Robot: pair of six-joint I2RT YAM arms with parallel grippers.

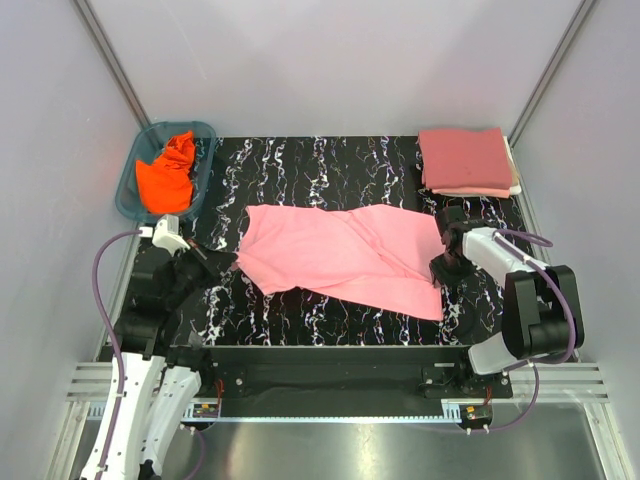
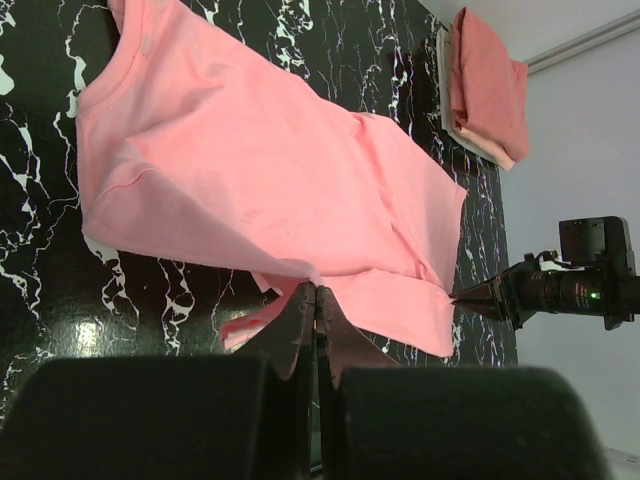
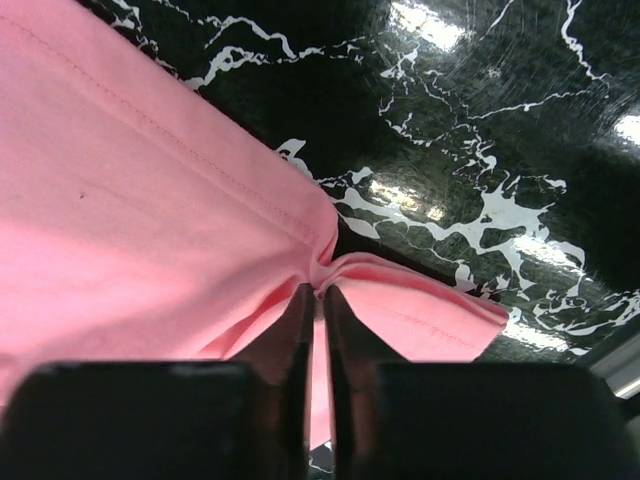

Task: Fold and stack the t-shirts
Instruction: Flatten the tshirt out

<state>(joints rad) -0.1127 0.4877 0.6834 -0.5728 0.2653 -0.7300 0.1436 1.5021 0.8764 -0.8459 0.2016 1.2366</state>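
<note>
Overhead view looks down; close wrist views share pink shirt (image 2: 250,180).

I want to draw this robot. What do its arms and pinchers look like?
The left arm and right arm are white with black joints. A purple cable loops along each. The left gripper and right gripper have dark, pointed fingers on blocky black bases.

This is a robotics lab test cell rather than a home. The black marble-patterned worktop (image 1: 330,165) is boxed in on three sides by plain pale panels (image 1: 330,60) held in bare aluminium posts (image 1: 105,52). Two robot arms, left (image 1: 150,322) and right (image 1: 527,300), are bolted to slotted metal rails (image 1: 330,415) along its near edge. Purple cables (image 1: 97,275) trail from them, with sheet steel (image 1: 330,455) below.
</note>
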